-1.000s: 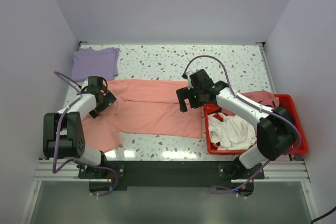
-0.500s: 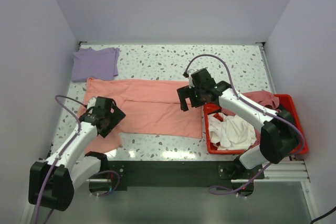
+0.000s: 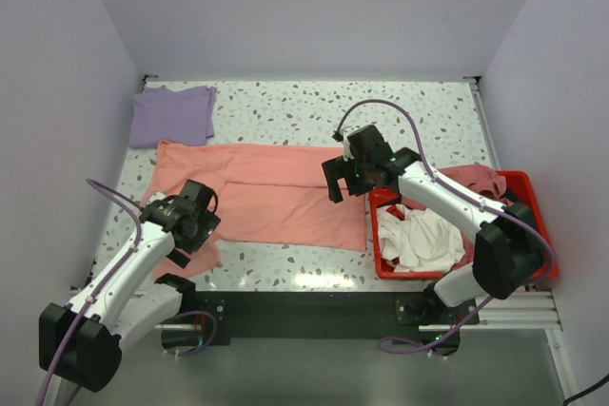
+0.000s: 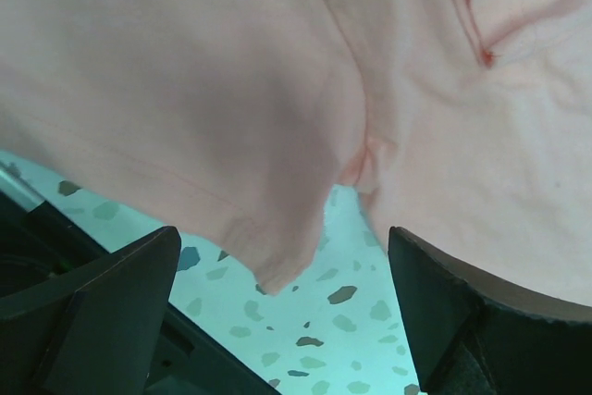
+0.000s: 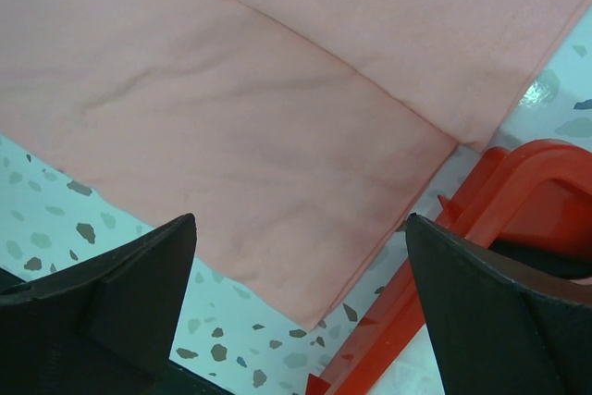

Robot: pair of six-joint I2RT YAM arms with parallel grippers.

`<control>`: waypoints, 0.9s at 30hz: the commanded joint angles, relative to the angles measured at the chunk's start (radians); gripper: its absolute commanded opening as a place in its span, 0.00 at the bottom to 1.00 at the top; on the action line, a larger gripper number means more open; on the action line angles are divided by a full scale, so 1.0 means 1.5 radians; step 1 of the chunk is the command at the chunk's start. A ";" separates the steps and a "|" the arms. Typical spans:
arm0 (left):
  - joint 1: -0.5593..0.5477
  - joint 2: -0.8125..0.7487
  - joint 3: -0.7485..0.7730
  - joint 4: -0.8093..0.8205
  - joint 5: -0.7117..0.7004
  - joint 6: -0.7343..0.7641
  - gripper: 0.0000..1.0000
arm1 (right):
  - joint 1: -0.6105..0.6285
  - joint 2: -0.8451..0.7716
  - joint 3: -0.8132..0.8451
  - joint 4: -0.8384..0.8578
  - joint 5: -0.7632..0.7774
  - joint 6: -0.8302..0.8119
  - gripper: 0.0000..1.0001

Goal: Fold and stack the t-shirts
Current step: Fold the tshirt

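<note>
Two open end effectors hang over a large salmon-pink cotton t-shirt (image 3: 276,192) spread across the speckled white surface (image 3: 400,116).

The left end effector (image 3: 195,219) is above the shirt's near-left sleeve. In its wrist view the black fingers (image 4: 92,312) stand wide apart with nothing between them, and the sleeve's pointed edge and bare surface lie below. The right end effector (image 3: 344,185) is over the shirt's right edge, just beside the red plastic bin (image 3: 533,235). Its fingers (image 5: 120,293) are also spread and hold nothing, with the shirt's near-right corner beneath them. The salmon-pink shirt lies mid-surface, partly folded lengthwise. A lavender-purple folded t-shirt (image 3: 173,113) rests at the far-left corner, touching the salmon shirt's far edge. A crumpled white t-shirt (image 3: 419,235) fills the bin, and a dusty pink t-shirt (image 3: 471,178) drapes over the bin's far rim.
</note>
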 commanded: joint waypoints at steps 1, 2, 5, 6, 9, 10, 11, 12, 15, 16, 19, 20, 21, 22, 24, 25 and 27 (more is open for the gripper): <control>-0.005 -0.008 0.012 -0.086 -0.048 -0.072 0.98 | 0.003 -0.016 0.002 -0.004 0.005 -0.011 0.99; -0.005 -0.003 0.008 -0.083 -0.048 -0.076 0.97 | 0.003 -0.014 0.003 -0.003 0.005 -0.012 0.99; -0.005 0.015 -0.011 -0.078 -0.066 -0.116 0.92 | 0.003 -0.011 0.004 -0.007 0.003 -0.015 0.99; -0.005 0.025 -0.006 -0.086 -0.071 -0.122 0.89 | 0.001 -0.008 0.005 -0.009 0.003 -0.016 0.99; -0.004 0.058 0.001 -0.096 -0.082 -0.128 0.78 | 0.003 -0.005 0.006 -0.007 -0.002 -0.016 0.99; -0.004 0.067 0.003 -0.100 -0.085 -0.129 0.74 | 0.003 -0.003 0.007 -0.008 0.000 -0.017 0.99; -0.004 0.086 0.007 -0.101 -0.088 -0.129 0.70 | 0.003 -0.002 0.008 -0.009 0.004 -0.017 0.99; -0.004 0.095 0.009 -0.104 -0.095 -0.130 0.66 | 0.003 0.001 0.009 -0.011 0.007 -0.017 0.99; -0.004 0.126 0.016 -0.110 -0.099 -0.137 0.60 | 0.002 0.000 0.010 -0.012 0.013 -0.018 0.99; -0.004 0.131 0.019 -0.115 -0.100 -0.148 0.60 | 0.003 0.002 0.010 -0.010 0.014 -0.018 0.99; -0.004 0.145 0.022 -0.111 -0.100 -0.149 0.58 | 0.001 0.001 0.010 -0.012 0.016 -0.018 0.99; -0.004 0.148 0.024 -0.104 -0.098 -0.148 0.58 | 0.000 0.001 0.010 -0.011 0.017 -0.018 0.99; -0.004 0.150 0.024 -0.098 -0.097 -0.147 0.58 | 0.001 0.001 0.010 -0.010 0.017 -0.018 0.99; -0.004 0.150 0.028 -0.081 -0.099 -0.144 0.56 | 0.000 0.003 0.011 -0.010 0.018 -0.019 0.99; -0.004 0.159 0.028 -0.069 -0.100 -0.144 0.55 | -0.001 0.002 0.013 -0.015 0.020 -0.021 0.99; -0.004 0.164 0.033 -0.067 -0.103 -0.147 0.55 | -0.002 0.001 0.013 -0.015 0.024 -0.020 0.99; -0.003 0.177 0.036 -0.039 -0.112 -0.141 0.55 | -0.004 0.001 0.013 -0.014 0.025 -0.020 0.99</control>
